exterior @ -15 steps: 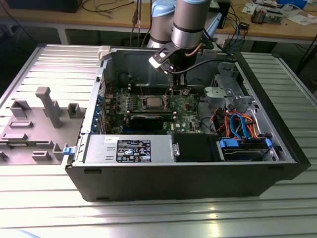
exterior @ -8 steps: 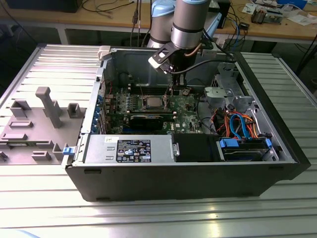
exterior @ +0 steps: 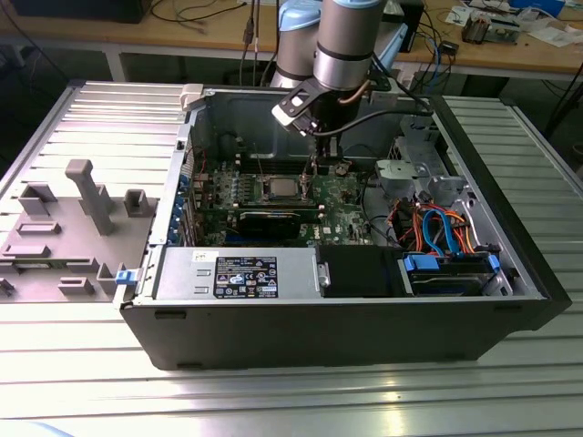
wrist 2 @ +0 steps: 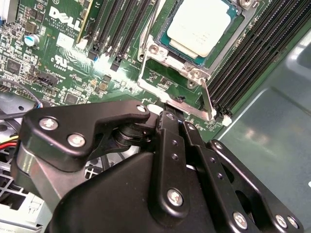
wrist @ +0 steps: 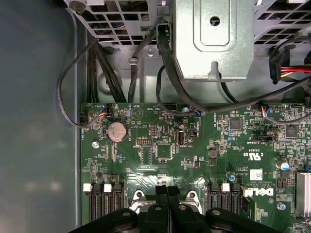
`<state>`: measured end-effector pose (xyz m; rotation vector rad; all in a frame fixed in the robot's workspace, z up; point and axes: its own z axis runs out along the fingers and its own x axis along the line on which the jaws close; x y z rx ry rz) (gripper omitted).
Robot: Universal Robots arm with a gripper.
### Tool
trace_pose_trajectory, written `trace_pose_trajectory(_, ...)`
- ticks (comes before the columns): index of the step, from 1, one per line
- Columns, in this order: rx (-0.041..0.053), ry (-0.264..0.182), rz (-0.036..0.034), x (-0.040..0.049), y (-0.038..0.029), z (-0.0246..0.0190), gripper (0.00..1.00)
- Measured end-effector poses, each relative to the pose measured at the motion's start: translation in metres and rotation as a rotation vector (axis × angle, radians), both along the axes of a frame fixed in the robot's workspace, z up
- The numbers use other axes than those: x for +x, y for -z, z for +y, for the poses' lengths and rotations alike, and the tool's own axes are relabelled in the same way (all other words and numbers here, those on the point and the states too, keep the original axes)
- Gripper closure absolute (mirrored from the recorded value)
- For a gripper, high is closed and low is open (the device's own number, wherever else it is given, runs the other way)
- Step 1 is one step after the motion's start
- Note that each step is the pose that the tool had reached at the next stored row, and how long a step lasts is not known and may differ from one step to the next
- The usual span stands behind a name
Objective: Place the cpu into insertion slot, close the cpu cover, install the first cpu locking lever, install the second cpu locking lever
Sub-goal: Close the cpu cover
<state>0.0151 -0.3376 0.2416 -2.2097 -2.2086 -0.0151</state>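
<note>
Ribbed metal tabletop (exterior: pixel 273 401) carries an open black computer case (exterior: pixel 319 319) lying on its side, and the grey robot arm (exterior: pixel 342 41) reaches down into it over the green motherboard (exterior: pixel 342 196). The black gripper (wrist 2: pixel 176 119) hangs just above the board at the edge of the insertion slot (exterior: pixel 278 198), its fingers drawn together with nothing visible between them. In the second wrist view the cpu cover (wrist 2: pixel 170 60) stands open beside the cpu (wrist 2: pixel 201 24), which sits in the slot. A thin metal lever (wrist 2: pixel 207 97) stands tilted just beside the fingertips.
</note>
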Motion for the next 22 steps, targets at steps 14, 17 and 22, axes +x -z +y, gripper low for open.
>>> trace_pose_trajectory(14, 0.0005, 0.000, 0.0008, -0.0058, 0.0013, -0.0004, 0.89)
trace_pose_trajectory(17, 0.0006, 0.000, 0.0017, -0.0076, 0.0017, -0.0006, 0.89)
trace_pose_trajectory(22, 0.0009, 0.000, 0.0018, -0.0108, 0.0020, -0.0009, 0.89)
